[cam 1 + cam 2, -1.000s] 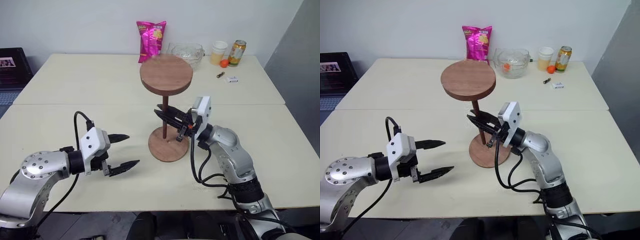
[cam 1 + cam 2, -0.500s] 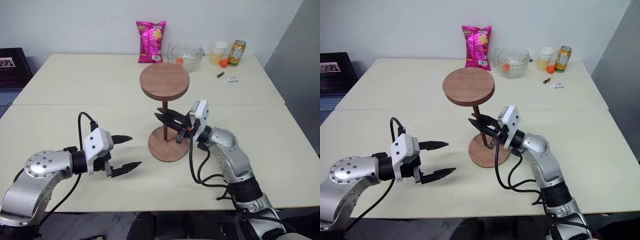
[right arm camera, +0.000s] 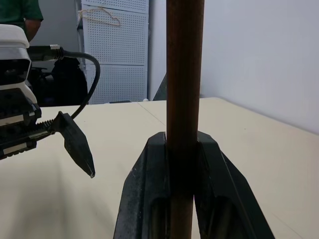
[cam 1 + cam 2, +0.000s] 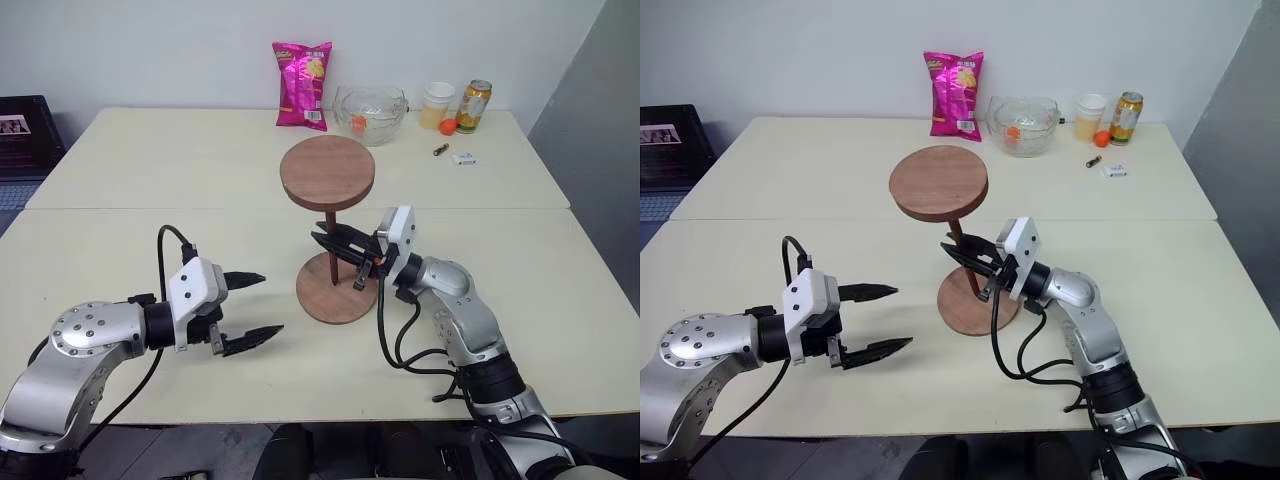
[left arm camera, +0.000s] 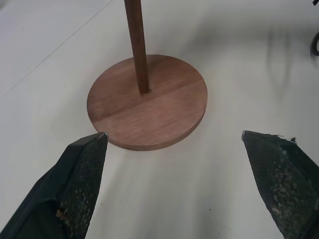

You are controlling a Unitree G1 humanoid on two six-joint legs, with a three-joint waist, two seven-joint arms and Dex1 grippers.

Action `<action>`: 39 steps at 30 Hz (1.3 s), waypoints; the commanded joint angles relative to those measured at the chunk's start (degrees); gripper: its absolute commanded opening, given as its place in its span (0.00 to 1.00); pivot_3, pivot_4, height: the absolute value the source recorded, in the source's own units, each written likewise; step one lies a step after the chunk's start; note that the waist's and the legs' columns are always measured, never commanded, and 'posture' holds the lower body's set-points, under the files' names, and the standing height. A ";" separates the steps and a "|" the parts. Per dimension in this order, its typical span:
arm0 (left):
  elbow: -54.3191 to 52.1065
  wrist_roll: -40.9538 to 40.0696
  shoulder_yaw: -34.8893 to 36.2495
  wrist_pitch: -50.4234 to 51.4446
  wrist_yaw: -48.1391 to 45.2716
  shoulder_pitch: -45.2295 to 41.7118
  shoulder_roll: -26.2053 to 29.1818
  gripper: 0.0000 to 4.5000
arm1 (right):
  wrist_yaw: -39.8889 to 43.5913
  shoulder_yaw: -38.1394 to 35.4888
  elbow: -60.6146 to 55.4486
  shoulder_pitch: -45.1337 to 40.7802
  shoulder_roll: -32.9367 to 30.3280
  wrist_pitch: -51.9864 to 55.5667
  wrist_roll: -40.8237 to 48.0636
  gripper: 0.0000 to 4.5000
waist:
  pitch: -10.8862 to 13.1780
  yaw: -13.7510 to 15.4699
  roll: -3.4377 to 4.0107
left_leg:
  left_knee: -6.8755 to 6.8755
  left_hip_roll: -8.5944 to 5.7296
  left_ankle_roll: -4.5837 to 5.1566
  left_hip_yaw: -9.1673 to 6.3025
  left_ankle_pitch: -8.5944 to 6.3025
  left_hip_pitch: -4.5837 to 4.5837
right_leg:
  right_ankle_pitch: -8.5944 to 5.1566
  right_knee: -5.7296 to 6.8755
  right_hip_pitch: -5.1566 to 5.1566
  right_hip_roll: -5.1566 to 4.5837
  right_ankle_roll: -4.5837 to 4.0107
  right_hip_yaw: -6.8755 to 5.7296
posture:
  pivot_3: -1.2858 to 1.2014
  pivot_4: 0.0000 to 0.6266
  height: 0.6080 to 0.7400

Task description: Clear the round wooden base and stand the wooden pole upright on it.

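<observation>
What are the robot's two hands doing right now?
Left gripper: open, holding nothing.
Right gripper: shut on the wooden pole.

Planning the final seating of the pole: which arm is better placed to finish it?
Right. Its pincer is shut on the wooden pole, whose foot meets the round wooden base. The left pincer hangs open, apart.

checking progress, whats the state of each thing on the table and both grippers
pole: upright, foot in the base's centre hole, disc end up
base: flat on the table, bare but for the pole
right gripper: shut on the pole
left gripper: open, holding nothing
chip bag: standing
can: upright
</observation>
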 commanded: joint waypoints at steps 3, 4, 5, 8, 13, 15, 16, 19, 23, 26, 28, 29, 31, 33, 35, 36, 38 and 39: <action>-0.14 0.12 0.21 -1.14 -0.13 0.17 -0.01 1.00 | 0.61 0.17 -0.22 0.06 0.20 -1.85 -0.41 0.06 | 0.00 0.00 0.00 | 0.00 0.00 0.00 0.00 0.00 0.00 | 0.00 0.00 0.00 0.00 0.00 0.00 | 0.52 0.24 1.00; -0.09 0.13 0.26 -1.23 -0.16 0.34 -0.03 1.00 | 0.70 0.13 0.24 0.02 0.08 -2.15 -0.66 0.06 | 0.00 0.00 0.00 | 0.00 0.00 0.00 0.00 0.00 0.00 | 0.00 0.00 0.00 0.00 0.00 0.00 | 0.52 0.24 1.00; -0.05 0.13 0.29 -1.31 -0.17 0.47 -0.04 1.00 | 0.77 0.10 0.60 -0.01 -0.01 -2.38 -0.85 0.06 | 0.00 0.00 0.00 | 0.00 0.00 0.00 0.00 0.00 0.00 | 0.00 0.00 0.00 0.00 0.00 0.00 | 0.52 0.24 1.00; -0.07 0.18 0.34 -1.44 -0.01 0.73 -0.13 1.00 | 1.26 -0.02 1.34 0.11 -0.46 -2.80 -1.19 0.06 | 0.00 0.00 0.00 | 0.00 0.00 0.00 0.00 0.00 0.00 | 0.00 0.00 0.00 0.00 0.00 0.00 | 0.52 0.24 1.00; 0.08 0.25 0.41 -1.65 0.10 0.88 -0.19 1.00 | 1.62 0.17 1.69 0.26 -0.66 -2.95 -1.57 0.06 | 0.00 0.00 0.00 | 0.00 0.00 0.00 0.00 0.00 0.00 | 0.00 0.00 0.01 0.00 0.00 0.00 | 0.52 0.24 1.00; 0.04 0.33 0.31 -1.81 0.24 0.99 -0.29 1.00 | 1.76 0.35 1.64 0.47 -0.78 -3.04 -1.69 0.06 | 0.00 0.01 0.00 | 0.00 0.00 0.00 0.00 0.00 0.00 | 0.00 0.00 0.01 0.00 0.00 0.00 | 0.52 0.24 1.00; 0.19 0.42 0.21 -1.98 0.25 0.95 -0.33 1.00 | 1.94 0.71 1.48 0.63 -0.93 -2.59 -1.84 0.06 | 0.00 0.01 0.00 | 0.00 0.00 0.00 0.00 0.00 0.00 | 0.00 0.00 0.01 0.00 0.00 0.00 | 0.52 0.24 1.00; 0.44 0.56 0.10 -2.24 0.22 0.86 -0.38 1.00 | 2.17 1.22 1.27 0.82 -1.13 -1.89 -2.06 0.06 | -0.01 0.01 -0.01 | 0.00 0.00 0.00 0.00 0.00 0.01 | 0.00 0.00 0.01 0.00 0.00 0.00 | 0.52 0.24 1.00; 0.67 0.76 -0.07 -2.49 0.20 0.55 -0.64 1.00 | -0.16 1.18 2.23 0.02 -1.11 3.91 -2.40 0.06 | -0.02 0.02 -0.02 | 0.00 0.00 0.00 0.00 0.00 0.02 | 0.00 0.00 0.02 0.00 0.00 0.00 | 0.52 0.24 1.00; 0.53 0.78 -0.01 -2.45 0.20 0.62 -0.74 1.00 | -0.10 1.38 3.92 -0.10 -2.28 4.71 -3.57 0.06 | -0.04 0.03 -0.03 | 0.00 0.00 0.00 0.00 0.00 0.05 | 0.00 0.01 0.05 0.00 0.00 0.00 | 0.52 0.24 1.00; 0.59 0.82 0.00 -2.47 0.18 0.61 -0.79 1.00 | -0.19 1.78 4.47 -0.17 -2.84 5.22 -4.21 0.06 | -0.06 0.04 -0.03 | 0.00 0.00 0.00 0.00 0.00 0.09 | 0.00 0.01 0.08 0.00 0.00 0.00 | 0.52 0.24 1.00; 0.66 0.90 -0.04 -2.54 0.11 0.62 -0.79 1.00 | -0.51 1.72 4.89 -0.32 -2.81 6.16 -4.06 0.06 | -0.06 0.08 -0.04 | 0.00 0.00 0.00 0.00 0.00 0.10 | 0.00 0.00 0.10 0.00 0.00 0.00 | 0.52 0.24 1.00; 0.92 1.12 -0.19 -2.76 0.03 0.54 -0.89 1.00 | -1.52 1.80 6.70 -1.03 -2.86 7.61 -4.72 0.06 | -0.10 0.10 -0.05 | 0.00 0.00 0.00 0.00 0.00 0.13 | 0.00 0.01 0.12 0.00 0.00 0.00 | 0.52 0.24 1.00; 0.86 1.16 -0.12 -2.84 0.05 0.57 -1.00 1.00 | -2.55 1.55 8.52 -1.29 -2.87 8.48 -5.13 0.06 | -0.15 0.12 -0.07 | -0.01 0.00 0.00 0.01 0.00 0.26 | 0.00 0.02 0.22 0.00 0.00 0.01 | 0.52 0.24 1.00; 0.91 1.16 -0.04 -2.91 0.08 0.53 -1.08 1.00 | -2.86 1.40 10.11 -0.61 -3.31 8.46 -5.41 0.06 | -0.22 0.19 -0.05 | -0.03 0.00 0.01 0.00 -0.01 0.46 | -0.02 0.01 0.42 0.00 -0.02 0.01 | 0.52 0.24 1.00; 0.88 1.14 0.03 -2.93 0.10 0.60 -1.11 1.00 | -2.50 1.62 10.47 -0.11 -3.75 7.95 -5.60 0.06 | -0.23 0.23 -0.05 | -0.06 0.00 0.01 0.01 -0.01 0.62 | -0.02 -0.02 0.58 -0.01 -0.03 0.01 | 0.52 0.24 1.00; 0.83 1.03 0.17 -2.91 0.13 0.66 -1.16 1.00 | -1.92 1.81 10.88 0.74 -4.32 6.91 -5.74 0.06 | -0.51 0.30 -0.03 | -0.12 -0.01 0.02 0.01 -0.02 0.98 | -0.05 -0.07 0.93 -0.02 -0.05 0.01 | 0.52 0.24 1.00; 0.83 1.00 0.20 -2.91 0.16 0.64 -1.19 1.00 | -1.71 1.99 11.09 1.00 -4.62 6.41 -5.98 0.06 | -0.67 0.36 0.00 | -0.12 -0.01 0.02 0.00 -0.02 0.99 | -0.05 -0.07 0.93 -0.02 -0.05 0.01 | 0.52 0.24 1.00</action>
